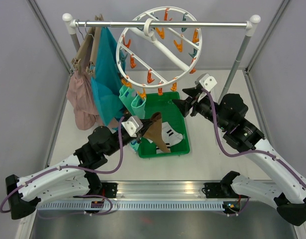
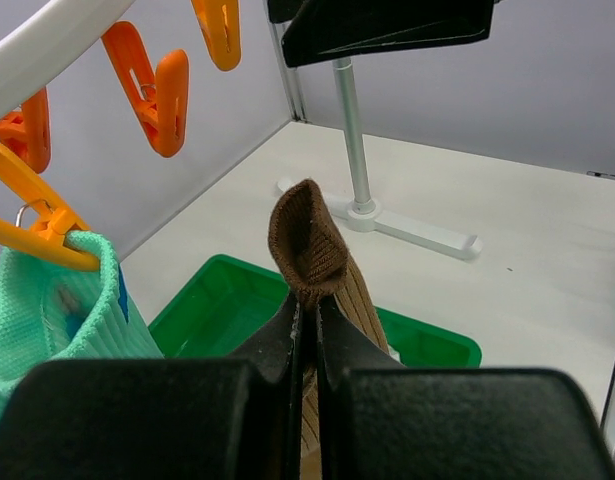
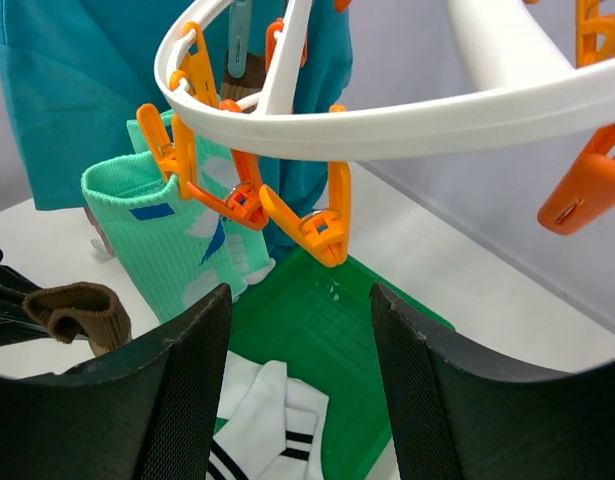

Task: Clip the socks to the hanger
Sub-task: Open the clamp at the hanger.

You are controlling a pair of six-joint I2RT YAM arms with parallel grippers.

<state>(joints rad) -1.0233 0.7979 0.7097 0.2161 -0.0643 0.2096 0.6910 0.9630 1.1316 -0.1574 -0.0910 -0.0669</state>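
The round white hanger (image 1: 143,30) hangs from the rail, with orange and teal pegs. My left gripper (image 1: 149,124) is shut on a brown sock (image 1: 159,134), held above the green tray (image 1: 177,117); in the left wrist view the brown sock's cuff (image 2: 307,245) sticks up from the shut gripper (image 2: 307,310). Two mint-teal socks (image 1: 133,102) hang clipped at the ring's lower left, also in the right wrist view (image 3: 177,240). White socks with black stripes (image 3: 272,420) lie in the tray. My right gripper (image 1: 185,99) is open below the ring, under an orange peg (image 3: 322,228).
A large teal garment (image 1: 107,74) and a pink-beige garment (image 1: 82,99) hang on tan hangers (image 1: 88,47) at the rail's left. The rail's right post (image 1: 240,55) stands behind my right arm, and its foot shows in the left wrist view (image 2: 407,228). Grey walls close in the sides.
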